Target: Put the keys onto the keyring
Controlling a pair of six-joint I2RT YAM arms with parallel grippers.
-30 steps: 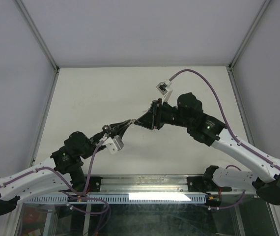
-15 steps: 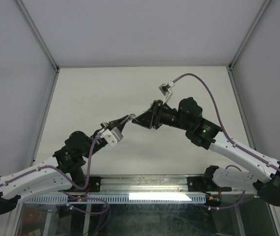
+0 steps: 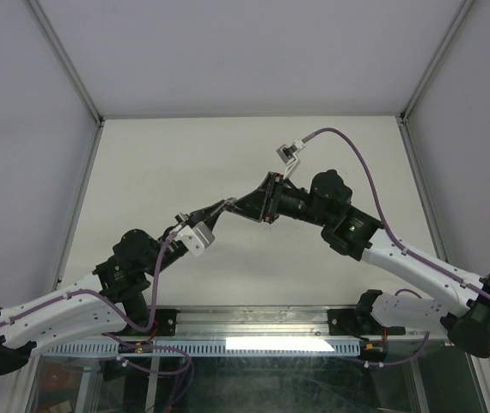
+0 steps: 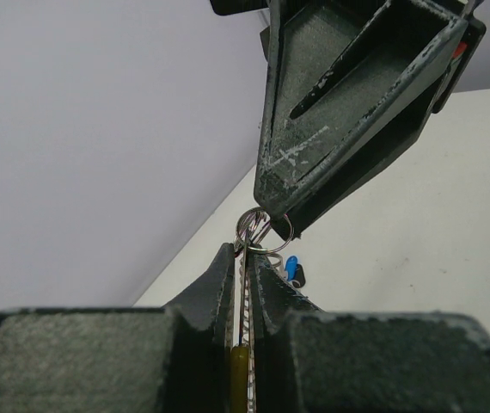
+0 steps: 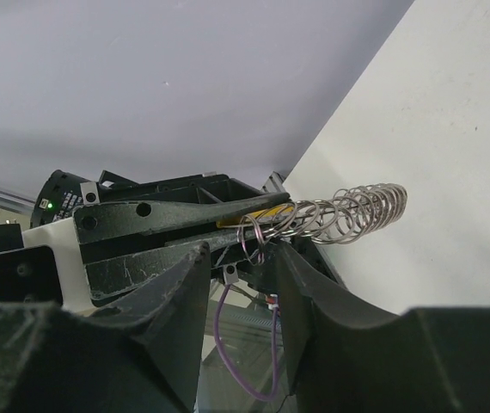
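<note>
Keyring [image 5: 348,211], a whitish-silver coil of ribbed wire with a yellow segment, is held in the air over the middle of the white desk [image 3: 159,172], clear of its surface. The left gripper [image 3: 221,206] has it, black jaws pressed together on the ring's edge. In the left wrist view the ring runs edge-on along the narrow slot between those jaws, with the yellow segment nearest the camera and the ribbed silver part toward the tips. In the right wrist view its coils stick out sideways past the left gripper's tips, with the desk behind them. A cluster of small thin silver wire loops [image 4: 264,229] sits right at those tips, against the keyring. Just beside the loops, to their right in the left wrist view, hangs a tiny key with a bright blue plastic head [image 4: 291,268]; its blade is too small to make out. The right gripper [image 3: 241,209] faces the left one tip to tip from the opposite side. Its jaws stand apart, and the loops lie in the gap between them. One of its dark, scuffed fingers [image 4: 348,112] ends at the loops, but whether it touches them or is only just beside them cannot be told. Both arms reach in from the desk's near edge.
</note>
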